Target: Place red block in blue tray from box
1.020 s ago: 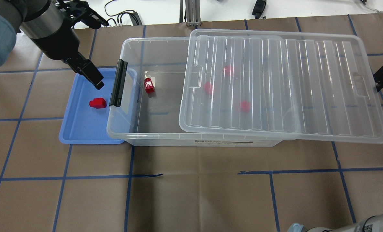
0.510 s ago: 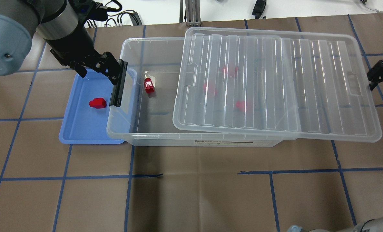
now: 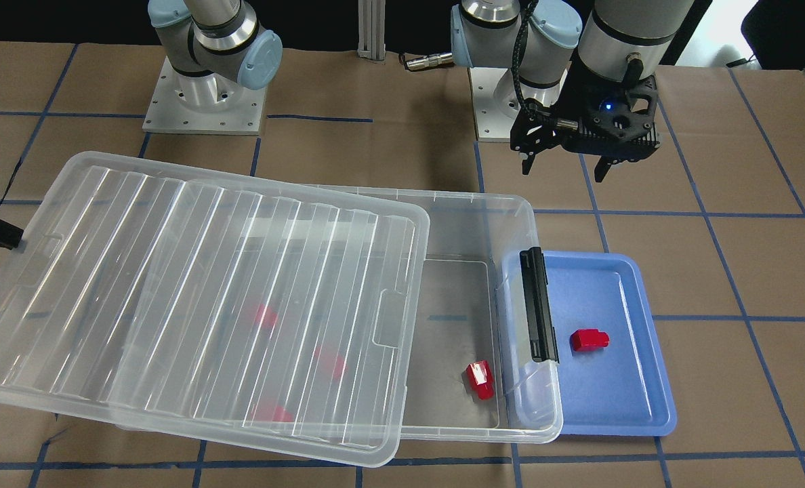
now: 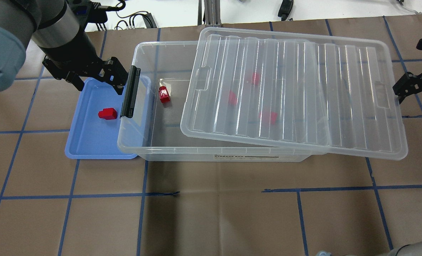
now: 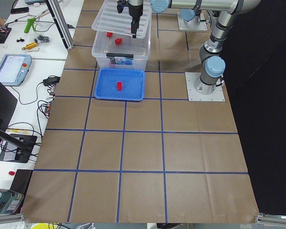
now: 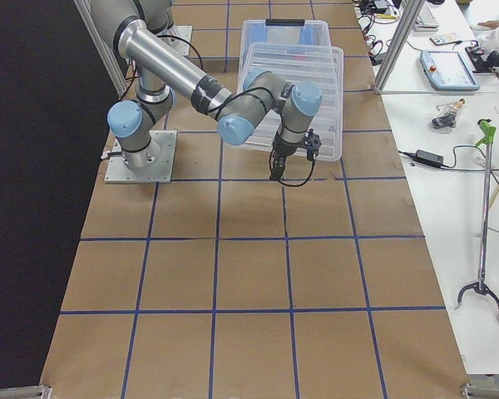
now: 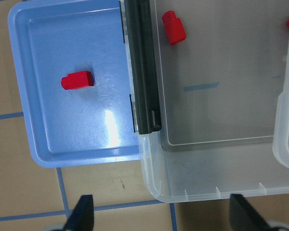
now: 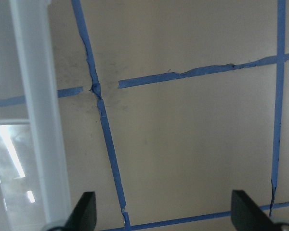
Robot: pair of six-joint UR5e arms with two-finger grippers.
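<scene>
Red block (image 4: 107, 113) lies in blue tray (image 4: 90, 139); others (image 4: 268, 116) blur under lid (image 4: 339, 89); left tool (image 4: 99, 84), right tool (image 4: 415, 96) gape empty.

A robotics lab: arms (image 5: 213, 67) bolted to a tape-gridded table (image 5: 143, 157), teach pendant (image 5: 10, 68) on the side bench (image 5: 35, 93).

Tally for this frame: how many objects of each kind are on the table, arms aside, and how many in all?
Blue tray: 1
Clear box: 1
Lid: 1
Red blocks: 5 (one in the tray, one pale-faced in the box's uncovered end, three blurred under the lid)
Total: 8
</scene>
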